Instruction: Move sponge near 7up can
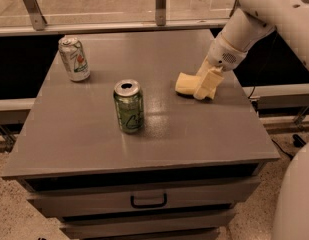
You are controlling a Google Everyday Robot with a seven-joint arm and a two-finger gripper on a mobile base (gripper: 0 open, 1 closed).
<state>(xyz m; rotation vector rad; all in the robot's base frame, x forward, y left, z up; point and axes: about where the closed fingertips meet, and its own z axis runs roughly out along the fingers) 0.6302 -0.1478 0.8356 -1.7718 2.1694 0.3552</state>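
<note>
Cans two: 7up can, green can. Sponge one, jaws at its right end; grip: cannot tell.

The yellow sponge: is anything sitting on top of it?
The robot's gripper sits over the sponge's right end, hiding that part, so whether it is touching the sponge cannot be seen. The left end is bare. The sponge lies on the grey cabinet top.

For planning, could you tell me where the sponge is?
The sponge lies right of centre on the table, the gripper at its right end, the green can to its left.
</note>
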